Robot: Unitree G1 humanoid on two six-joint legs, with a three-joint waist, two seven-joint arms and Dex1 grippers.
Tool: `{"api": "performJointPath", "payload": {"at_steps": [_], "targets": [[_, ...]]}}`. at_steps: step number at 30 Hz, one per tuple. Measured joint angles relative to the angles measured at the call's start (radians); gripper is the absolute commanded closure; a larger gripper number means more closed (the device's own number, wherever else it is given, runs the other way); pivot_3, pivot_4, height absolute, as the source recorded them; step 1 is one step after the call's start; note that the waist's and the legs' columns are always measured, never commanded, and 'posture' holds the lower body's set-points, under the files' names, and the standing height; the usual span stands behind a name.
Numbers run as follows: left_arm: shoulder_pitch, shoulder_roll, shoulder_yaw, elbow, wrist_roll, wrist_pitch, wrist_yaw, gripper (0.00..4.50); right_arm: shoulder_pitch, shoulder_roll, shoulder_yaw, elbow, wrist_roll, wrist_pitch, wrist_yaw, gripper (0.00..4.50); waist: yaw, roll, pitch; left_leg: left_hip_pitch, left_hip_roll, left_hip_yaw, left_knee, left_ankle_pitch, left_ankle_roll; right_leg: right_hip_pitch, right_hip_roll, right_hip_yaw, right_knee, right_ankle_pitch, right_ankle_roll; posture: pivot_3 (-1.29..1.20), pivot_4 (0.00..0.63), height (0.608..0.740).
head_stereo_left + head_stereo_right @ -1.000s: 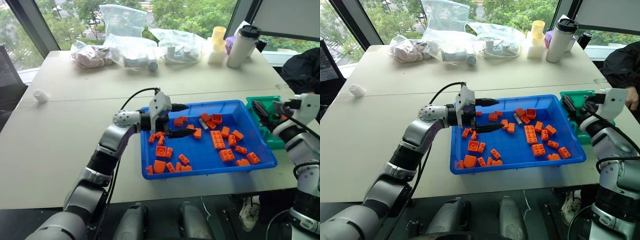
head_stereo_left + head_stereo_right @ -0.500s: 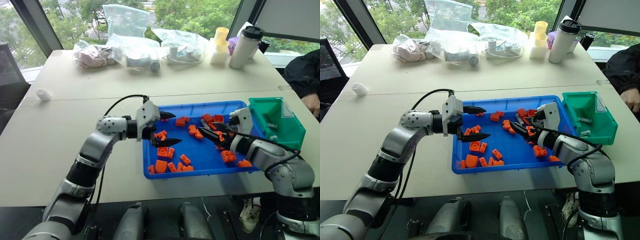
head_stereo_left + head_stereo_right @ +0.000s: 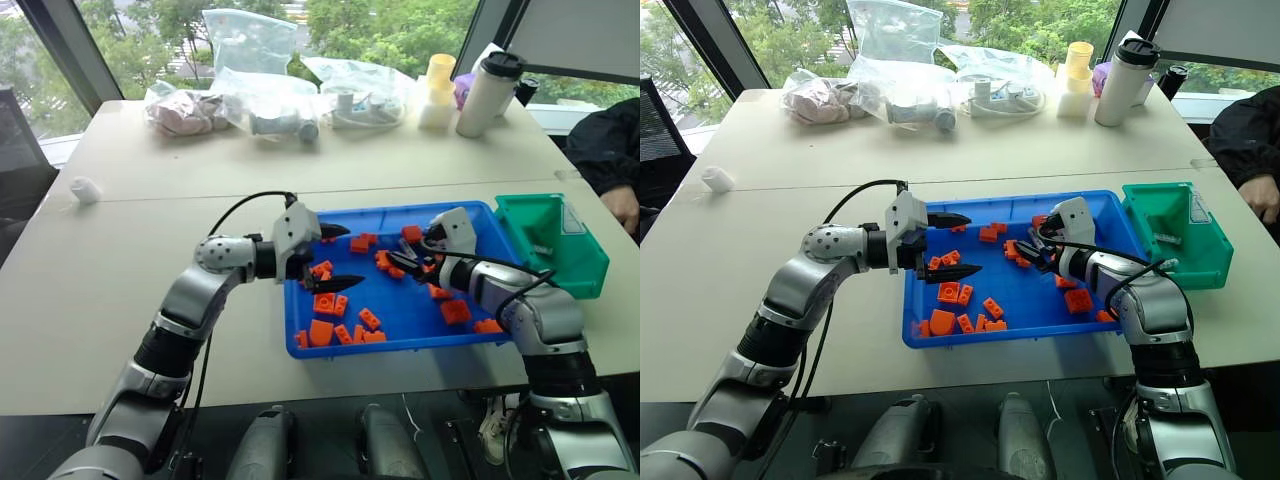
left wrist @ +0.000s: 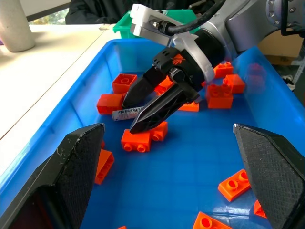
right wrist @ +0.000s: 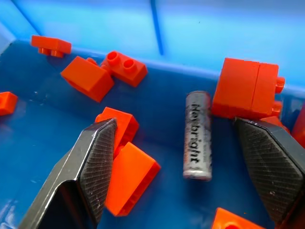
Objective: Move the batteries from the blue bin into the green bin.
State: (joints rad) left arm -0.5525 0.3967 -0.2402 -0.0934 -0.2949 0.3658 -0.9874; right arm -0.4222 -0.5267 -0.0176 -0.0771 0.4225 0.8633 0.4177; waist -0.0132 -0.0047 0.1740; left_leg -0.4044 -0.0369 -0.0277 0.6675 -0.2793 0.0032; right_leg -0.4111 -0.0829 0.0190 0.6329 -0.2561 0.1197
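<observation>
Battery (image 5: 197, 135) lies flat, long axis running between the open right hand's (image 5: 190, 167) fingers.

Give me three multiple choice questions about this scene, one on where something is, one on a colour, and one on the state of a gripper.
1. Where does the battery between the right gripper's fingers lie?
A. on the floor of the blue bin
B. in the green bin
C. on the bare table

2. What colour are the toy bricks in the blue bin?
A. yellow
B. orange
C. white

3. How does the right gripper stand?
A. shut on a battery
B. shut on a brick
C. open, holding nothing

Answers:
1 A: the right wrist view shows the battery flat on blue plastic among the bricks.
2 B: every brick in the bin is orange.
3 C: its fingers stand apart on either side of the battery, not touching it.
</observation>
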Motion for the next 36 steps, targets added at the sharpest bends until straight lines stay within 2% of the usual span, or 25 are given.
{"api": "performJointPath", "payload": {"at_steps": [2, 8, 9, 18, 23, 27, 32, 36], "targets": [[0.0, 0.001, 0.0, -0.001, 0.0, 0.0, 0.002, 0.0, -0.019, 0.009, 0.002, 0.004, -0.015, 0.02, -0.019, 1.26, -0.001, 0.0, 0.0, 0.001, 0.0, 0.0, 0.0, 0.0, 0.0, 0.0, 0.0, 0.0, 0.0, 0.0, 0.0, 0.0, 0.15, 0.74], [0.0, 0.002, -0.001, -0.001, 0.003, -0.001, 0.006, 0.0, -0.035, 0.01, 0.035, 0.013, -0.071, 0.048, -0.045, 4.35, 0.003, 0.0, 0.0, 0.001, 0.0, 0.0, 0.0, 0.0, 0.0, 0.001, 0.0, 0.0, 0.001, 0.0, 0.0, 0.0, 0.15, 0.74], [0.001, 0.006, -0.001, -0.001, 0.003, -0.001, 0.006, 0.0, -0.034, 0.01, 0.043, 0.009, -0.08, 0.045, -0.045, 4.46, 0.003, 0.0, 0.0, 0.001, 0.0, 0.0, 0.0, 0.0, 0.0, 0.0, 0.0, 0.0, 0.001, 0.0, 0.0, 0.0, 0.15, 0.74], [0.0, 0.005, -0.002, 0.001, 0.004, -0.005, 0.004, 0.0, -0.027, 0.026, 0.029, -0.042, -0.077, 0.071, -0.029, 4.45, 0.003, 0.0, 0.0, 0.0, 0.0, 0.0, 0.0, 0.0, 0.0, 0.0, 0.0, 0.0, 0.001, 0.0, 0.0, 0.0, 0.15, 0.74], [-0.003, -0.028, 0.0, 0.02, -0.002, -0.007, 0.007, 0.0, -0.001, 0.102, -0.195, -0.176, 0.028, 0.027, -0.062, 4.45, 0.005, 0.0, 0.0, -0.001, 0.0, 0.0, 0.0, 0.0, 0.0, -0.001, -0.001, 0.0, 0.001, 0.0, 0.0, 0.0, 0.15, 0.74], [-0.031, -0.07, -0.002, 0.076, 0.0, -0.038, 0.005, 0.0, 0.039, 0.161, -0.359, -0.225, 0.054, -0.1, -0.136, 4.45, 0.007, 0.0, 0.0, -0.001, -0.001, 0.0, 0.0, 0.0, 0.0, -0.001, -0.001, 0.0, 0.001, 0.0, 0.0, 0.0, 0.15, 0.74], [-0.093, -0.134, -0.015, 0.138, 0.001, -0.078, -0.015, 0.0, 0.056, 0.131, -0.479, -0.222, -0.002, -0.234, -0.237, 4.45, 0.004, 0.0, 0.0, -0.001, -0.001, 0.0, 0.0, 0.0, 0.0, -0.001, 0.0, 0.0, 0.001, 0.0, 0.0, 0.0, 0.15, 0.74], [-0.113, -0.154, -0.021, 0.179, 0.007, -0.114, -0.032, 0.0, 0.092, 0.101, -0.504, -0.234, -0.068, -0.248, -0.321, 4.45, -0.002, 0.0, 0.0, 0.0, 0.0, 0.0, -0.001, 0.0, -0.001, -0.001, 0.001, 0.001, 0.001, 0.0, 0.0, 0.0, 0.15, 0.74]]}}
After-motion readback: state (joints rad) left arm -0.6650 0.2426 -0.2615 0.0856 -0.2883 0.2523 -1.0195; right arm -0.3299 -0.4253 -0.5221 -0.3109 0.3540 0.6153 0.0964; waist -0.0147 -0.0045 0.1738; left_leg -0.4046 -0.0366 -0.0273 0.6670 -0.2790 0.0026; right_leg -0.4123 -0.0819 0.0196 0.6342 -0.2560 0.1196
